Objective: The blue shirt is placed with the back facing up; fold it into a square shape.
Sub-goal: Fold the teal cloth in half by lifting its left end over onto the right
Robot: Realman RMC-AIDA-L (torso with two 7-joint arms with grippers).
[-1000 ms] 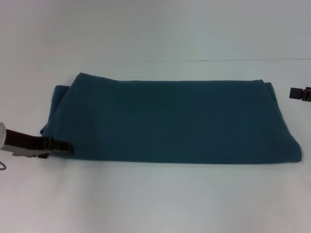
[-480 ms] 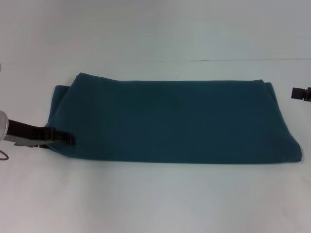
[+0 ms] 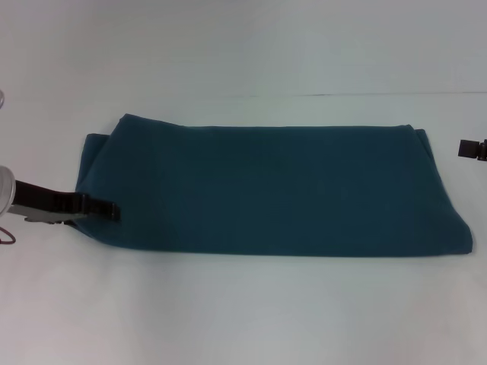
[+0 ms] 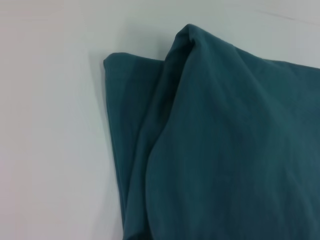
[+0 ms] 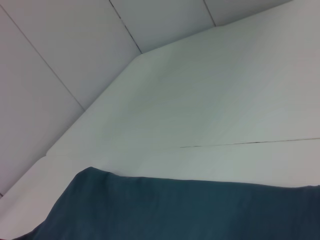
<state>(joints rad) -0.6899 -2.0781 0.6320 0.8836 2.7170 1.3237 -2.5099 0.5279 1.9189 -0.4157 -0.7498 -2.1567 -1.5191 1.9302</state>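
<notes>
So the blue shirt (image 3: pixel 266 190) lies as a wide band on the table (image 3: pixel 243 319), our left gripper (image 3: pixel 103 209) at its left end, probably for the crosswise fold, grip unclear, right gripper (image 3: pixel 472 149) parked off right.

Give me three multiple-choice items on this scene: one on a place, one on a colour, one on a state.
1. Where is the left claw?
A. at the shirt's left edge
B. above the shirt's middle
C. off the table

2. What colour is the shirt?
A. red
B. teal-blue
C. yellow

3. How does the shirt lie?
A. hanging
B. crumpled in a ball
C. folded into a long band on the table

Answers: 1 A, its tip meets the left edge; 2 B, plain teal-blue all over; 3 C, a flat wide band. The right claw waits at the right edge.
</notes>
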